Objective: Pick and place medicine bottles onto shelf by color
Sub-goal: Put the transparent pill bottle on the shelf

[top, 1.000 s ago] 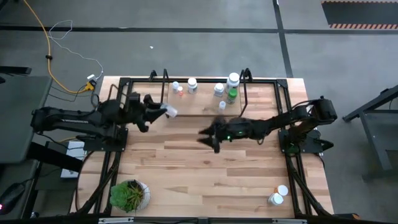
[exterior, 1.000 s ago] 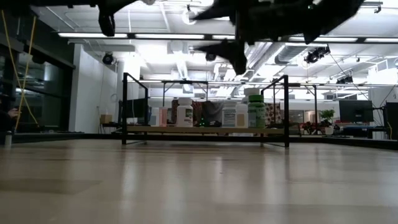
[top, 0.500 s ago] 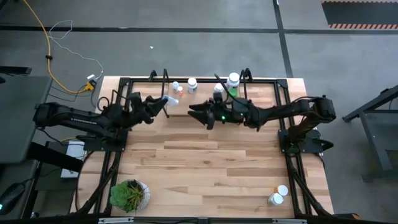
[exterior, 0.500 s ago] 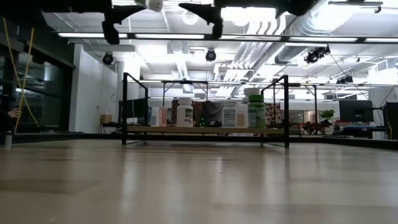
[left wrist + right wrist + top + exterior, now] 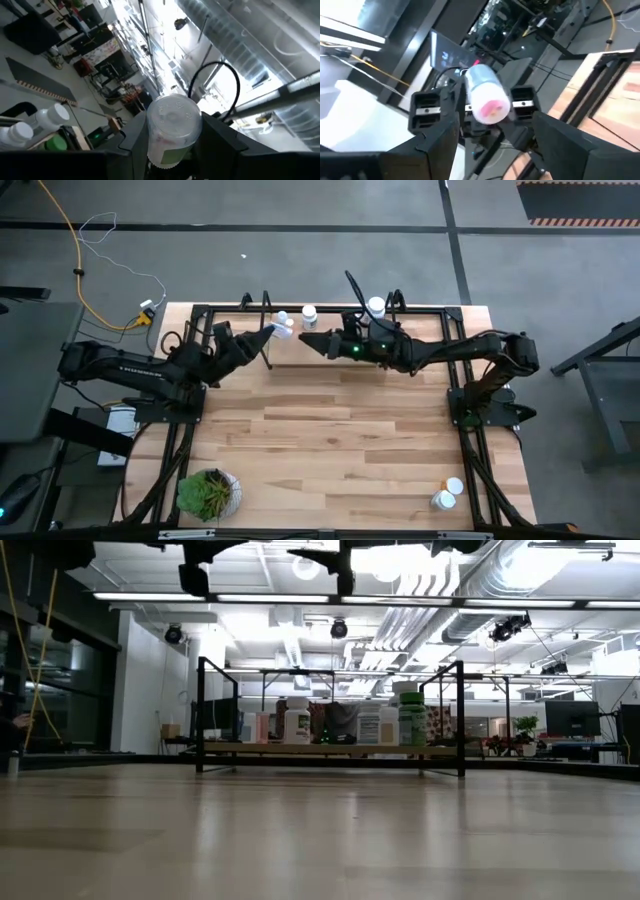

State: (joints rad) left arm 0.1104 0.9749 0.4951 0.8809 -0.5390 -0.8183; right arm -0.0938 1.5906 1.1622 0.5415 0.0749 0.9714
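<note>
While the left gripper [image 5: 272, 335] pinches it above the shelf [image 5: 330, 356], the bottle [image 5: 172, 131] shows a clear white-capped body with pinkish contents. The right gripper [image 5: 308, 342] hangs spread just beside it, facing it.

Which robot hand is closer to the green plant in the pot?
The left. The left gripper is up by the shelf, on the same side of the table as the potted plant. The right gripper is also up there, a bit farther across.

Colours at the shelf
White-capped bottle [image 5: 173, 131] with green label; light-wood shelf [image 5: 330, 352], black frame; green potted plant [image 5: 207, 492].
</note>
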